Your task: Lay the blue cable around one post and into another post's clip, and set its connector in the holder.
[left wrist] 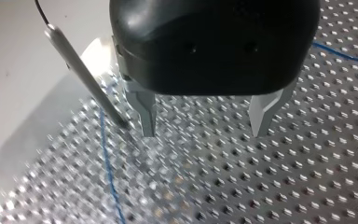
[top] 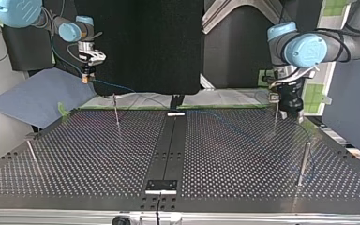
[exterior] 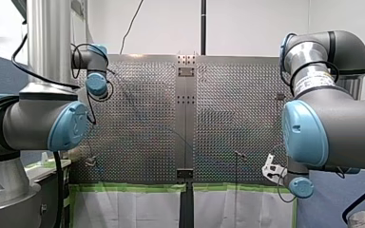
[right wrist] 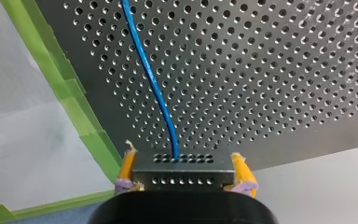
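Perforated metal table [top: 89, 154] carries thin upright posts [top: 116, 112], and green tape [right wrist: 86, 123] lines one edge. The blue cable [right wrist: 150, 81] rises out of a dark perforated connector [right wrist: 182, 171]. My right gripper [right wrist: 184, 163] clamps this connector between its yellow pads [right wrist: 128, 165], in the air past the taped edge. In the top view the cable sags from that gripper at the view's left to the table's far edge, then runs faintly across toward the view's right. My left gripper [left wrist: 203, 133] hovers just over the table, its metal fingers [left wrist: 144, 112] apart. One post [left wrist: 86, 79] stands just beside a finger, and the cable lies near its foot.
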Controlling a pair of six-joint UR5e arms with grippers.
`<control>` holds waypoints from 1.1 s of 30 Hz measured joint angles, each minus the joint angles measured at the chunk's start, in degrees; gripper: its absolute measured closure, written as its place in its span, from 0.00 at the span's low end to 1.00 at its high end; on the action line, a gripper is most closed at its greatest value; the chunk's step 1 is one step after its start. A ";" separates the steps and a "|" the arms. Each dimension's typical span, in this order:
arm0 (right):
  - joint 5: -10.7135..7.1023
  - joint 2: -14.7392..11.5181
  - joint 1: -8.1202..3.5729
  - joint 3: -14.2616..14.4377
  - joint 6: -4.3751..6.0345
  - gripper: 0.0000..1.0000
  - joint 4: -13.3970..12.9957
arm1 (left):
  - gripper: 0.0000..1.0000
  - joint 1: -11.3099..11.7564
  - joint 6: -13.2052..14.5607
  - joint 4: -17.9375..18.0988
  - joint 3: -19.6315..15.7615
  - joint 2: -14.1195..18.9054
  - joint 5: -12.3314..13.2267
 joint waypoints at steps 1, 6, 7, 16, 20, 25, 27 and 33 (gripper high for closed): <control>-0.01 0.00 0.04 -0.06 0.00 1.00 0.11 | 0.00 -0.05 0.47 -0.48 0.47 0.48 -0.02; -0.01 0.01 0.30 -0.26 -0.01 1.00 0.65 | 0.00 -0.19 2.59 -2.60 2.61 2.62 -0.80; -0.01 0.02 0.33 -0.27 -0.01 1.00 0.70 | 0.00 -0.18 3.18 -3.20 3.22 3.22 -1.26; -0.01 0.01 0.62 -0.29 0.13 1.00 0.95 | 0.00 0.08 7.47 -7.51 7.49 7.50 -5.35; -0.02 0.02 0.73 -0.30 0.36 1.00 0.96 | 0.00 -0.01 9.29 -9.33 9.31 9.32 -6.88; -0.01 -0.01 0.82 -0.49 0.51 1.00 1.24 | 0.00 0.20 10.97 -11.72 11.73 11.74 -5.91; -0.01 -0.02 0.83 -0.53 0.53 1.00 1.33 | 0.00 0.23 11.38 -12.61 12.59 12.60 -5.15; -0.01 -0.01 0.94 -0.69 0.72 1.00 1.46 | 0.00 0.01 13.58 -15.36 15.38 15.39 -2.44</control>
